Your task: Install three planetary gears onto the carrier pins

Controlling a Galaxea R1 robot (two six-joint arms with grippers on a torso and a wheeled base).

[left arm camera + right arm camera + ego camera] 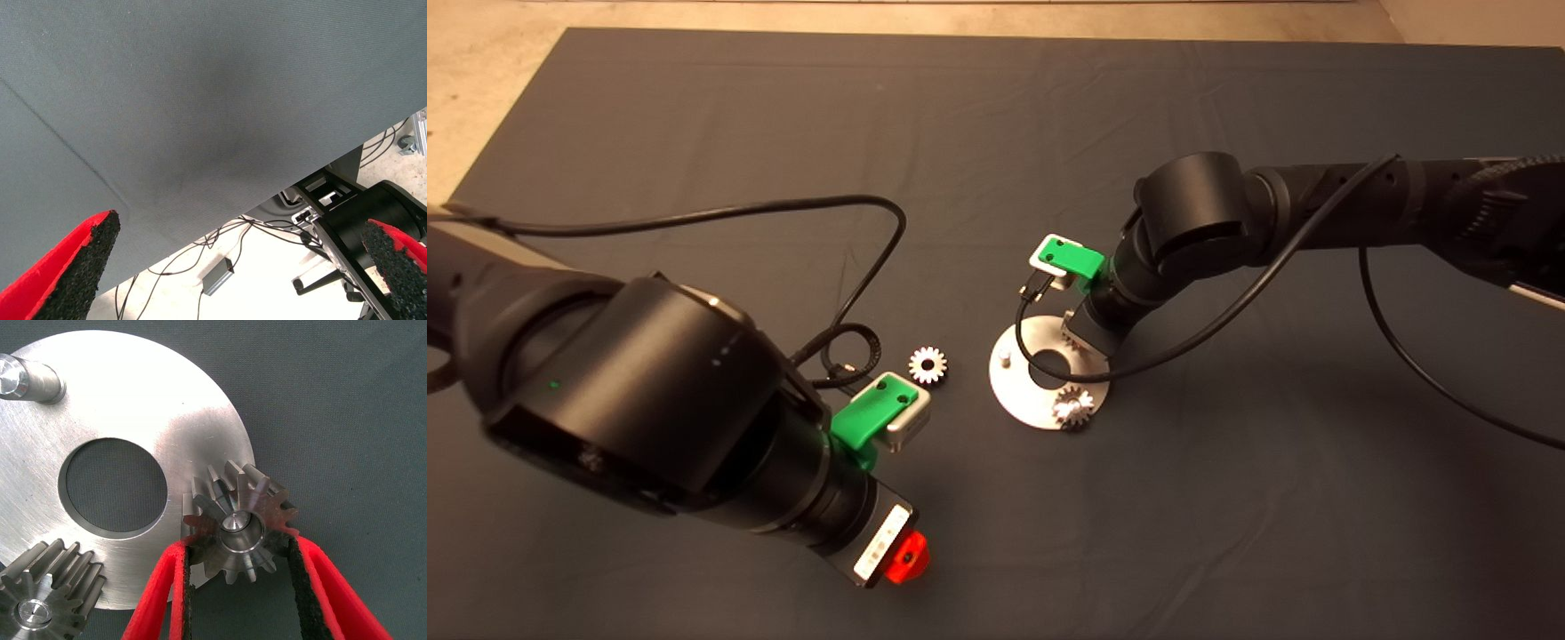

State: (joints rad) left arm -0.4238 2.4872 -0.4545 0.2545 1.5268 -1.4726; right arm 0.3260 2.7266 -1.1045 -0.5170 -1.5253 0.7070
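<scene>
My left hand (233, 267) hangs spread over the bench's near edge. Loose gear (927, 364) lies mid-mat beside the disc (1018, 391); one gear (1073, 408) sits pinned. My right hand (240, 587) pinches another gear (239, 523) on its pin (235, 522).

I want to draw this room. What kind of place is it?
Probably a robot test bench or lab: a dark mat covers the table, cables trail on the floor beyond it, and a metal disc with gears is being assembled.
</scene>
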